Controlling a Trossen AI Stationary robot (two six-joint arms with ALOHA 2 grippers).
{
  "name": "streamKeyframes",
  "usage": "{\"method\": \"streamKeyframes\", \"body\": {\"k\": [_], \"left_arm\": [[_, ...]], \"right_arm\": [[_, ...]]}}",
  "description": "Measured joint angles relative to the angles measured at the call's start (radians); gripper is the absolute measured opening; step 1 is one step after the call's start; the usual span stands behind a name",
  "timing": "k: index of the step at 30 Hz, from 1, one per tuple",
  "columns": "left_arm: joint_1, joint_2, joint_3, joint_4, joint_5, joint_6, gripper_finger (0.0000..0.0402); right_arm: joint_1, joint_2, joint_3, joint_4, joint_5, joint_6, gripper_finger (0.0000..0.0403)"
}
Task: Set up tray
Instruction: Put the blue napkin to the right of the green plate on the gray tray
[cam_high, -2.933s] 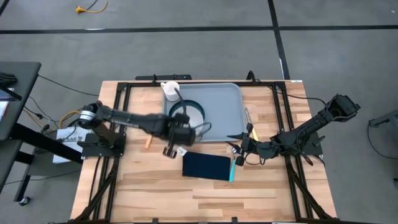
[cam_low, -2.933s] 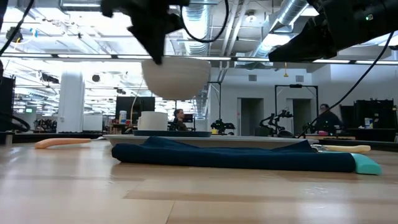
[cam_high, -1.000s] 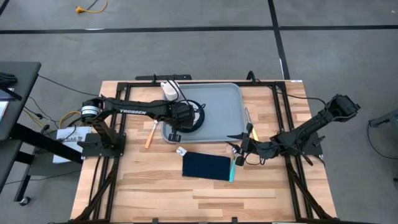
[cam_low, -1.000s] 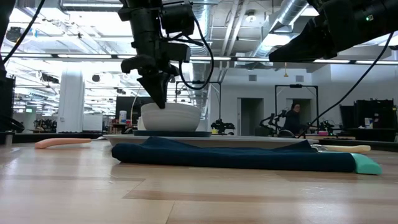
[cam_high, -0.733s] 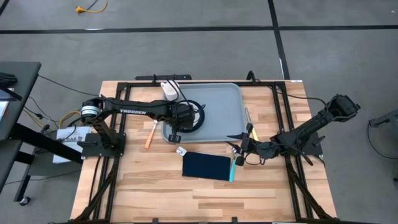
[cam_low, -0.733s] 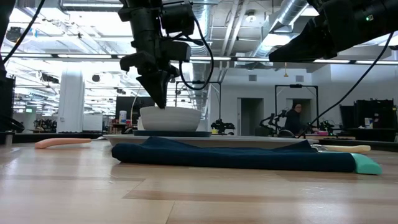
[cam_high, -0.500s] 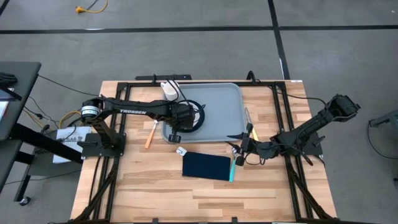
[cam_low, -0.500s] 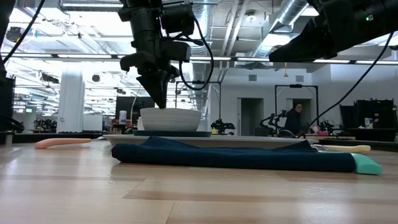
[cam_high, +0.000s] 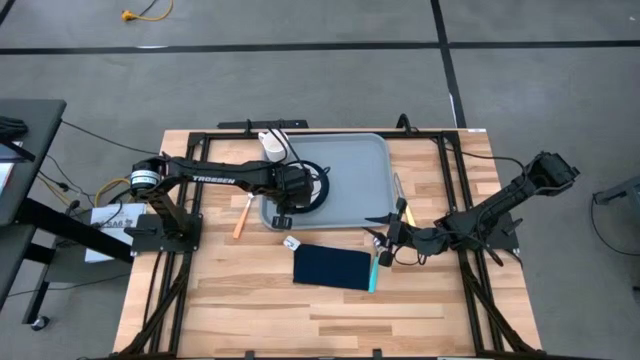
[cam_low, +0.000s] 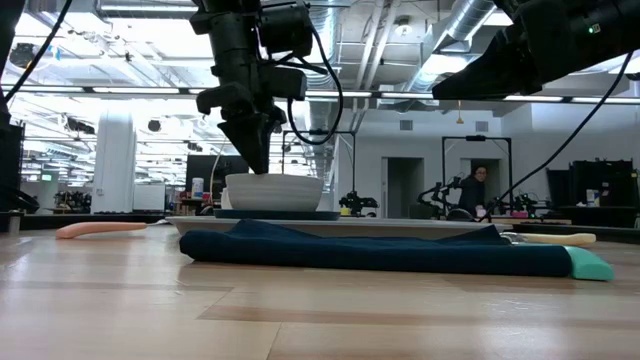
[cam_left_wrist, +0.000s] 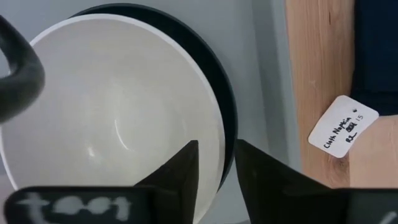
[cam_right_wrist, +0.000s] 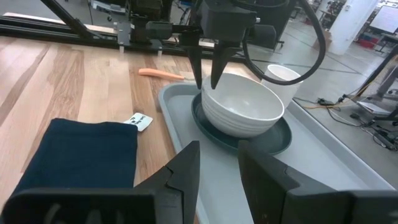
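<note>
The grey-blue tray (cam_high: 360, 170) lies at the table's far middle. On its left half a white bowl (cam_right_wrist: 242, 102) sits by its base in a dark plate (cam_right_wrist: 273, 140). A white cup (cam_high: 272, 145) stands in the tray's far left corner. My left gripper (cam_right_wrist: 206, 84) points down over the bowl's near rim (cam_left_wrist: 217, 168) and is open. One finger stands inside the rim and one outside, and neither visibly touches it. My right gripper (cam_high: 384, 234) hovers open and holds nothing, just off the tray's near right corner.
A navy napkin (cam_high: 333, 267) with a white tag (cam_high: 291, 242) lies near the tray's front edge. An orange-handled utensil (cam_high: 240, 218) lies left of the tray. A teal-handled one (cam_high: 374, 272) lies by the napkin's right end, and a pale-handled one (cam_high: 400, 195) right of the tray.
The bowl has sunk the last bit and now sits level in the plate. My left gripper has stayed over the bowl's rim, and its fingers have opened and let go of it.
</note>
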Motion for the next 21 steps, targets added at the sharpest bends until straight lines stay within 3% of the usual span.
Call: {"method": "streamKeyframes", "body": {"k": [7,13,17,21], "left_arm": [[-0.002,0.000,0.018,-0.062,0.003,-0.045,0.0100],[-0.002,-0.002,0.125,-0.206,0.113,-0.115,0.0100],[-0.013,-0.003,0.217,-0.301,0.314,-0.150,0.0100],[-0.053,-0.036,0.242,-0.302,0.685,-0.137,0.0100]], "right_arm": [[0.000,0.000,0.000,0.000,0.000,0.000,0.0102],[0.000,0.000,0.000,0.000,0.000,0.000,0.0102],[0.000,0.000,0.000,0.001,0.000,0.005,0.0102],[0.000,0.000,0.000,0.001,0.000,0.043,0.0102]]}}
